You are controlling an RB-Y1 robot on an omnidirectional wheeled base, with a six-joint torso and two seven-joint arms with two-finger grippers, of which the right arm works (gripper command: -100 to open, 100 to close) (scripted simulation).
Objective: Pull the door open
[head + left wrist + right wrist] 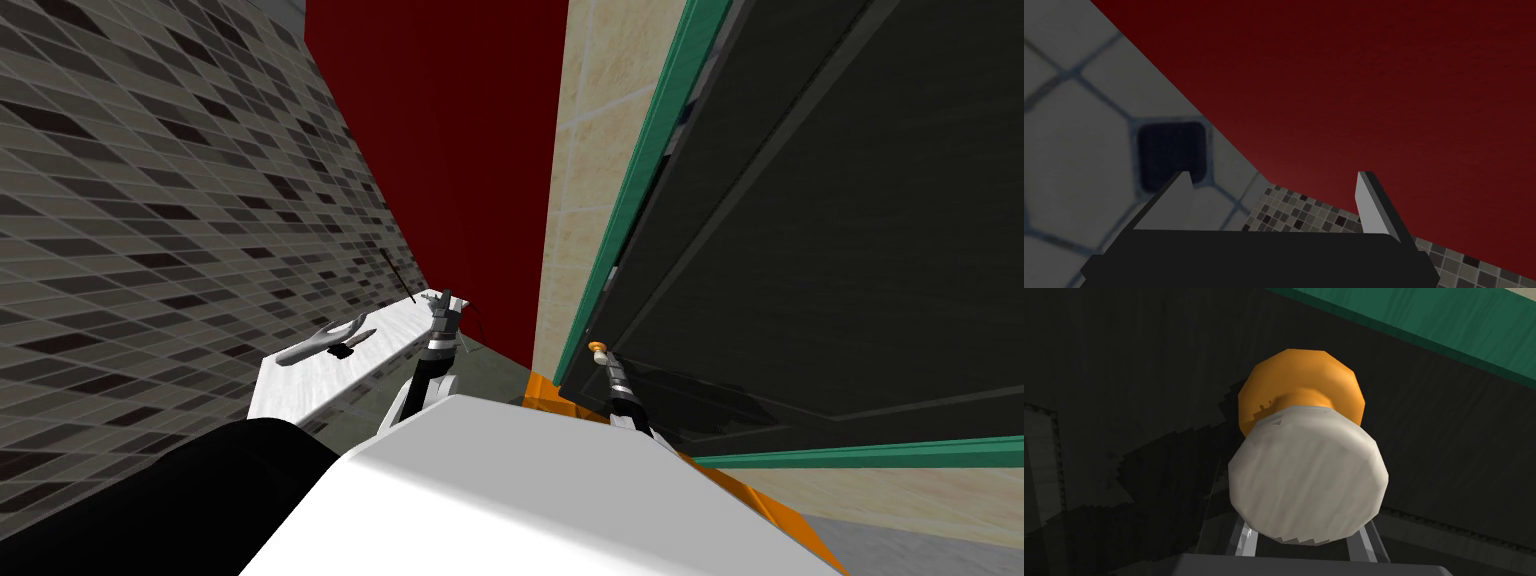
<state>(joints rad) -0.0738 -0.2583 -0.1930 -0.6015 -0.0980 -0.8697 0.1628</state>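
The door [800, 250] is a dark panel in a green frame [650, 180] to my right. Its knob [1309, 478] has a pale grey head on an orange base and sits close to the green edge. My right gripper [1304, 533] reaches up to the knob [596, 348]. One finger stands on each side of the grey head, pressing it, and the head hides their tips. My left gripper [1271, 200] is open and holds nothing. In the head view the left gripper [443, 300] hovers over the far end of a white counter.
A white counter [300, 385] with a grey faucet [320, 342] stands at my left against a mosaic-tiled wall [150, 200]. A dark red wall [450, 150] rises ahead. A beige strip of wall [580, 200] lies between it and the door frame. An orange strip [740, 480] runs along the door's foot.
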